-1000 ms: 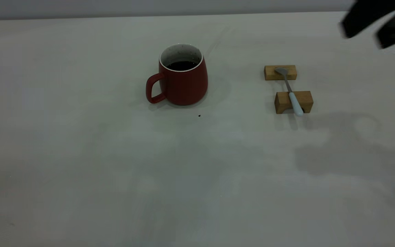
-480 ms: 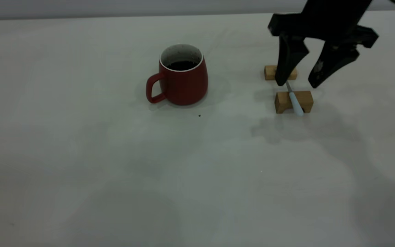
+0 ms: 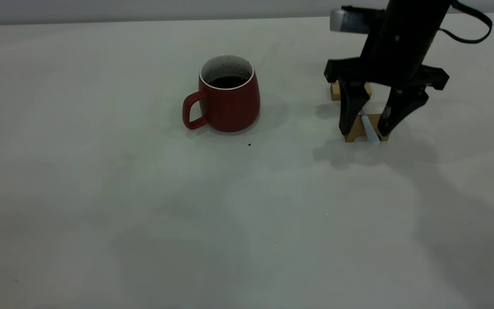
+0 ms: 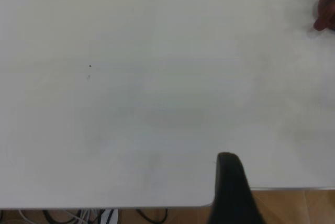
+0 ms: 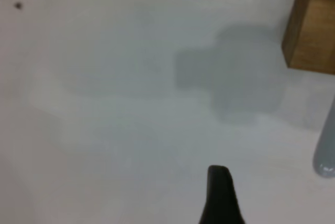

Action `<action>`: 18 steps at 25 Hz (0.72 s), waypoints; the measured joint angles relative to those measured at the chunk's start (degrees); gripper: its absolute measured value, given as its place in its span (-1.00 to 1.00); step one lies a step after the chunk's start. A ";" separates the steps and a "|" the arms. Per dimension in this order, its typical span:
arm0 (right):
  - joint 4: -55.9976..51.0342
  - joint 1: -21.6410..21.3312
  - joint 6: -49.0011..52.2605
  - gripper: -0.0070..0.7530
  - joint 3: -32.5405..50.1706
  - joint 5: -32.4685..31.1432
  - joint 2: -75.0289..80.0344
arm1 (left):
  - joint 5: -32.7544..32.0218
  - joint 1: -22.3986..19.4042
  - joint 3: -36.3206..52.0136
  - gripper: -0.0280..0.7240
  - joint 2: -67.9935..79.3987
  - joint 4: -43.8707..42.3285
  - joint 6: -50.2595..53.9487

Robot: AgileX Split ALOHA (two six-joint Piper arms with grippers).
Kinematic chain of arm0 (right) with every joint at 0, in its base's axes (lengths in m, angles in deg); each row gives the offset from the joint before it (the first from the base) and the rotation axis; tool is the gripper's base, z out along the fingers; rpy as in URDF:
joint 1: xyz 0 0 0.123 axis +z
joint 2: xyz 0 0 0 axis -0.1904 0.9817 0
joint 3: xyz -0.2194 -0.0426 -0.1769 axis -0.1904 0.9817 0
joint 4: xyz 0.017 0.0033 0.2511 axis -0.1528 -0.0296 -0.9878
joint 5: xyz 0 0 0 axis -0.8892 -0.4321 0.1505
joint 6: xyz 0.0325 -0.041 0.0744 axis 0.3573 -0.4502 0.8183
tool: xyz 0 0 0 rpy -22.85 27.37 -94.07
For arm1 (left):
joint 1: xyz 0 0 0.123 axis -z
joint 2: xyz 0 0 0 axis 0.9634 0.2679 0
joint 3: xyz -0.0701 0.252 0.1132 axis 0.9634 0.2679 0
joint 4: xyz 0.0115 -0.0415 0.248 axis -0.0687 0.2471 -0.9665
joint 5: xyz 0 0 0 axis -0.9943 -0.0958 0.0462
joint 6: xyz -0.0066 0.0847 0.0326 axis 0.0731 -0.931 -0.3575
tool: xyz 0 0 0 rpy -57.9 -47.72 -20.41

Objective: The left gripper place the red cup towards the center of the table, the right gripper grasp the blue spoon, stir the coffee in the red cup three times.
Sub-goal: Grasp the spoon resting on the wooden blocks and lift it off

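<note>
The dark red ceramic mug, the red cup (image 3: 229,101), stands upright a little above the middle of the exterior view on the large plain off-white table (image 3: 144,214). Its looped handle points toward the left arm's side, its white speckled inside shows above the coffee (image 3: 228,81), a dark, almost black liquid lying well below the white rim. A tiny dark speck (image 3: 249,144) sits on the table just in front of the cup.

Well apart from the cup, toward the right arm's side, the blue spoon (image 3: 368,129) lies across two small light-brown wooden blocks; its pale light-blue rounded handle rests on the nearer block (image 3: 361,133) and juts past its front, while the far block (image 3: 337,90) is mostly hidden behind the arm. Where the spoon's bowl lies cannot be seen.

The right gripper (image 3: 366,124), a black arm end with two long tapering fingers, a grey box part and a black cable, points down over the nearer block. Its fingers are spread apart, one at each side of the handle, holding nothing; whether they touch the block is unclear.

The left gripper (image 4: 230,187) shows only as one black finger in its wrist view, above the table's near edge and far from the cup; its opening cannot be judged.
</note>
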 joint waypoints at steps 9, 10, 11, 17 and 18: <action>4.19 -0.05 2.19 0.58 -0.06 1.26 1.68 | 0.00 0.00 0.00 0.54 0.00 0.00 0.00; 4.27 -0.05 2.26 0.58 -0.06 1.83 1.68 | 0.00 0.00 0.00 0.54 0.00 0.00 0.00; 4.26 -0.05 2.36 0.58 -0.06 2.46 1.72 | 0.00 0.00 0.00 0.54 0.00 0.00 0.00; 4.28 -0.05 2.36 0.58 -0.25 4.11 3.96 | 0.00 0.00 0.00 0.54 0.00 0.00 0.00; 4.32 -0.05 2.42 0.58 -0.43 4.40 4.37 | 0.00 0.00 0.00 0.54 0.00 0.00 0.00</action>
